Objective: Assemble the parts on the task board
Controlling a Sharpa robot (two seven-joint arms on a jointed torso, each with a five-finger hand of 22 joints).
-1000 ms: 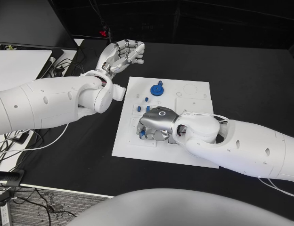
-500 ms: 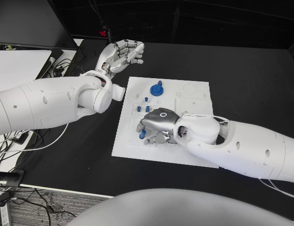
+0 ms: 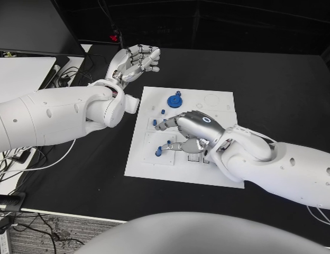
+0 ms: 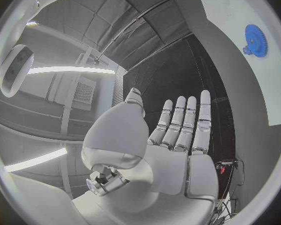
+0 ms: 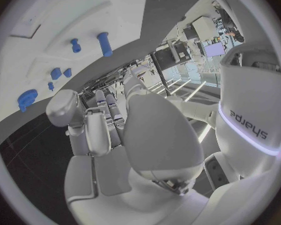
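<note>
Several blue parts (image 3: 156, 152) sat on task board (image 3: 220, 103); gear (image 3: 175, 100) at 12 o'clock. Right hand (image 3: 189, 132) above board, fingers spread, empty. Left hand (image 3: 137, 59) released.

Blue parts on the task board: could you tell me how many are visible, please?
7: gear at the board's far end, small peg beside it, three pegs mid-board, two pieces by the right hand, which may hide others.

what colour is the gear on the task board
Blue; the gear shows best in the head view.
</note>
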